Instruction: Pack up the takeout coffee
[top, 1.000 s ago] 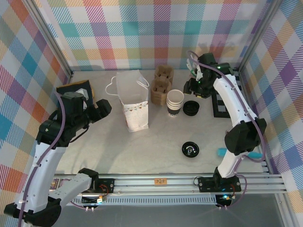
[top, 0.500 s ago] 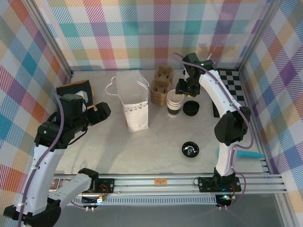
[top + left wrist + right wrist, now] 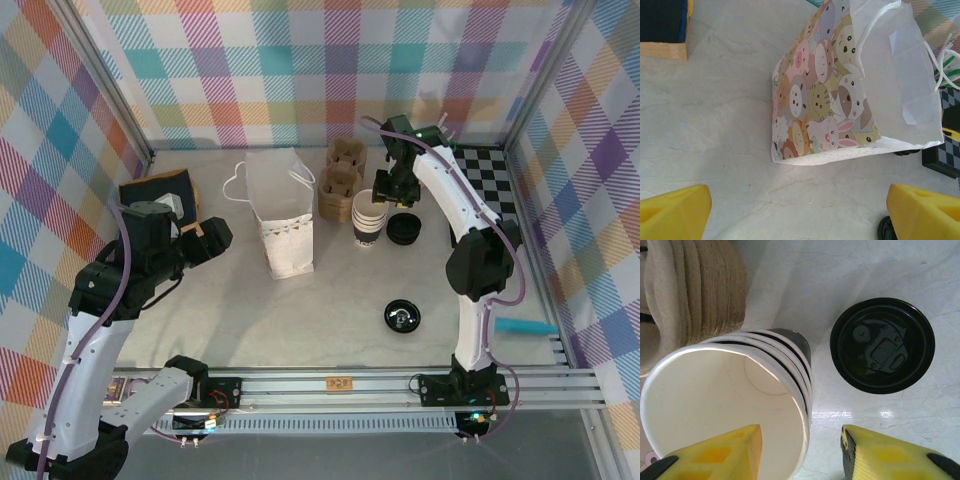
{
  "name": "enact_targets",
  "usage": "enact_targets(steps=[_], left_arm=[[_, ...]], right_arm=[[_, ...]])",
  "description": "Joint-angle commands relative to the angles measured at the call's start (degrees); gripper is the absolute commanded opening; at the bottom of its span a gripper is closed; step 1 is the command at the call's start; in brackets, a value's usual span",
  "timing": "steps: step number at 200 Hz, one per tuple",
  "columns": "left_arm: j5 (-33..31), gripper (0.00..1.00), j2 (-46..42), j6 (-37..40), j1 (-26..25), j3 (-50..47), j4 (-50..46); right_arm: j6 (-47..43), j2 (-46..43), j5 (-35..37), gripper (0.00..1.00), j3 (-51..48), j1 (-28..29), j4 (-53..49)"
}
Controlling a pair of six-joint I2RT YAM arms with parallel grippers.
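Your right pincer (image 3: 801, 437) has swung over the stacked white paper cups (image 3: 715, 390), half-open astride the rim, suggesting a cup pick; left pincer (image 3: 799, 195) gapes.

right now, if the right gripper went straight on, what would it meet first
Probably the stack of paper cups: the right gripper straddles the top cup's rim, though depth is unclear.

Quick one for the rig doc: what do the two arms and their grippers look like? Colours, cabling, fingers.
Both the left arm and the right arm have white link shells with black joint housings. A lilac cable loops along each. The left gripper and the right gripper carry chunky yellow wedge-shaped fingers. The right one's show black trim at their edges.
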Motion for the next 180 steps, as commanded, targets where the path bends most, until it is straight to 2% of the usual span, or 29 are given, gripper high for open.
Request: enact_targets(steps=[1, 110, 147, 180], left_arm=[[0.3, 0.90, -0.2, 0.2, -0.5, -0.5, 0.2], [-0.5, 0.90, 0.1, 0.6, -0.5, -0.2, 0.3], [-0.7, 0.90, 0.4, 0.9, -0.5, 0.0, 0.4], [-0.8, 0.90, 0.6, 1.1, -0.5, -0.2, 0.4]], right_arm=[[0.9, 0.5, 0.2, 0.46, 2.0, 0.4, -1.5], [1.1, 1.9, -0.7, 0.38, 2.0, 0.4, -0.4], [1.3, 2.0, -0.9, 0.32, 2.1, 0.4, -0.2], [1.3, 1.9, -0.7, 0.22, 2.9, 0.5, -0.8]])
